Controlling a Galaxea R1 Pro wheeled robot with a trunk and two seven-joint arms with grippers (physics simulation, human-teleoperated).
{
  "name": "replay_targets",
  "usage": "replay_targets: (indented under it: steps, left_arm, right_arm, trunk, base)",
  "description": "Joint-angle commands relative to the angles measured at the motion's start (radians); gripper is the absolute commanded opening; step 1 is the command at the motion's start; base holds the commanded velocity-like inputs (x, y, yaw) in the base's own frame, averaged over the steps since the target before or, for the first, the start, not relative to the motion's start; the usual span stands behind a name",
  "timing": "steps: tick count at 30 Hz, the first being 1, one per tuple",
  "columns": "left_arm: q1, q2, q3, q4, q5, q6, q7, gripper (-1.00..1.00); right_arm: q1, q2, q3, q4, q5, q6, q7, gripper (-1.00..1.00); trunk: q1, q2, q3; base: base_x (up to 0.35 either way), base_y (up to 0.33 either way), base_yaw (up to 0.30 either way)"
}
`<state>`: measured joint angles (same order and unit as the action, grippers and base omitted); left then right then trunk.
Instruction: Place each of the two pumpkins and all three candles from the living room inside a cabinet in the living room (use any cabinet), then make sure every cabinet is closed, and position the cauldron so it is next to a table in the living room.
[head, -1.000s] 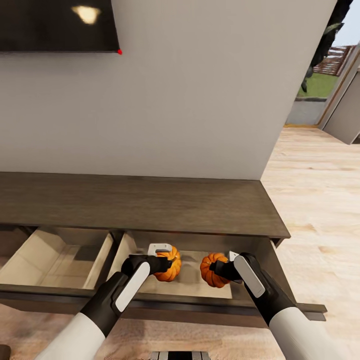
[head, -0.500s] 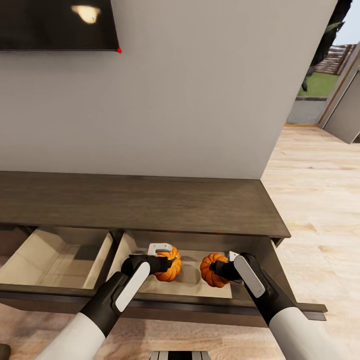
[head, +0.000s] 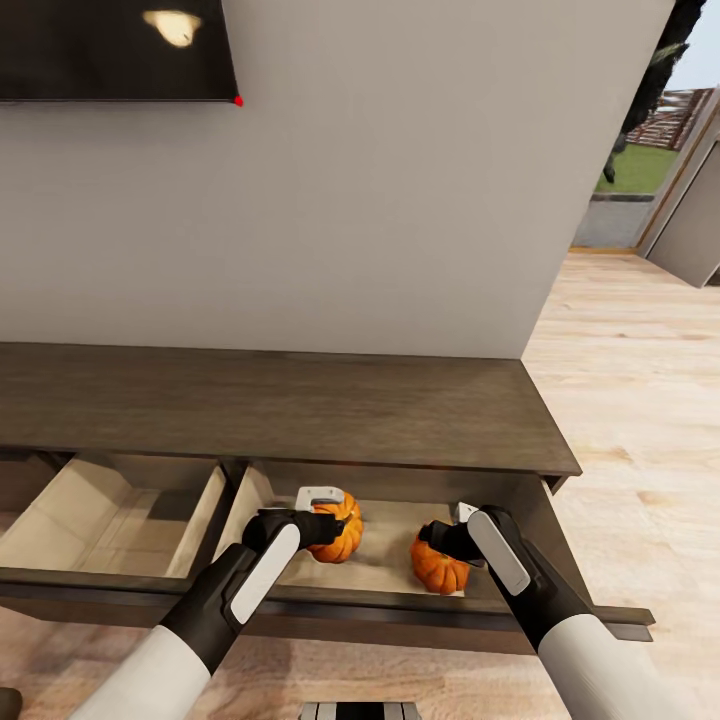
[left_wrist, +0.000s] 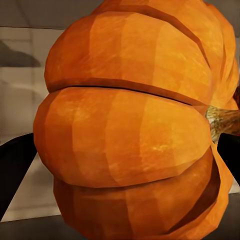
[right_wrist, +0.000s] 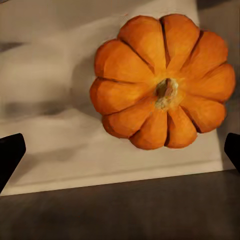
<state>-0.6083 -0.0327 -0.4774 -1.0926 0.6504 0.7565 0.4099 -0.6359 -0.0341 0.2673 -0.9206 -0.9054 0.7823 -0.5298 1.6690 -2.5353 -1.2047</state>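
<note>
Right gripper (head: 447, 540): fingers spread wide, nothing between them. In the right wrist view the two dark fingertips sit at the far edges with a clear gap around the right pumpkin (right_wrist: 162, 82). Half a second ago this pumpkin hung higher, level with the gripper; now it lies lower, on the pale floor of the open drawer (head: 385, 560), close to the drawer's front edge, stem facing the wrist camera. Judgement: it has just been let go, so one pumpkin counts as stowed.

Left gripper (head: 335, 525): clamped on the left pumpkin (head: 340, 527), unmoved over the last second. The left wrist view shows orange ribs pressed close to the lens, stem off to one side, dark fingers at both edges. The pumpkin is held above the same drawer compartment, not yet resting on its floor. Judgement: release there is the next step.

Cabinet (head: 280, 405): long, dark wood; two drawers pulled out, the left one (head: 110, 515) showing only pale dividers. Both need pushing shut later.

Beyond: grey wall, corner of the black TV (head: 110, 50), wood floor (head: 630, 400) and glass doors to the right.
</note>
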Motion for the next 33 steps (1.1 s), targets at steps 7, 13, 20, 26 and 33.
replay_targets:
  steps: [7, 13, 20, 26, 33]
  left_arm:
    - [-0.001, 0.000, -0.002, -0.001, 0.011, 0.001, 0.010, 1.00]
    - [-0.001, 0.000, -0.002, -0.002, 0.011, 0.001, 0.010, 1.00]
    - [-0.001, 0.000, -0.001, -0.003, 0.012, 0.001, 0.009, 1.00]
    - [-0.001, -0.001, -0.002, -0.004, 0.013, 0.002, 0.009, 1.00]
    - [-0.001, -0.002, -0.002, -0.003, 0.014, 0.007, 0.007, 1.00]
  right_arm:
    - [-0.001, -0.001, 0.004, -0.001, -0.010, 0.000, -0.010, 1.00]
    - [-0.001, -0.001, 0.004, -0.001, -0.010, 0.000, -0.010, 1.00]
    - [-0.001, -0.001, 0.004, -0.001, -0.010, 0.000, -0.010, 1.00]
    - [-0.001, -0.001, 0.004, -0.001, -0.010, 0.003, -0.010, 1.00]
    - [-0.001, -0.001, 0.003, -0.001, -0.010, 0.007, -0.010, 1.00]
  trunk:
    - [0.000, 0.000, -0.001]
    - [0.000, 0.000, -0.001]
    - [0.000, 0.000, -0.001]
    - [0.000, 0.000, -0.001]
    - [-0.003, 0.001, 0.026]
  base:
    - [0.000, 0.000, 0.000]
    - [0.000, 0.000, 0.000]
    - [0.000, 0.000, 0.000]
    - [0.000, 0.000, 0.000]
    - [0.000, 0.000, 0.000]
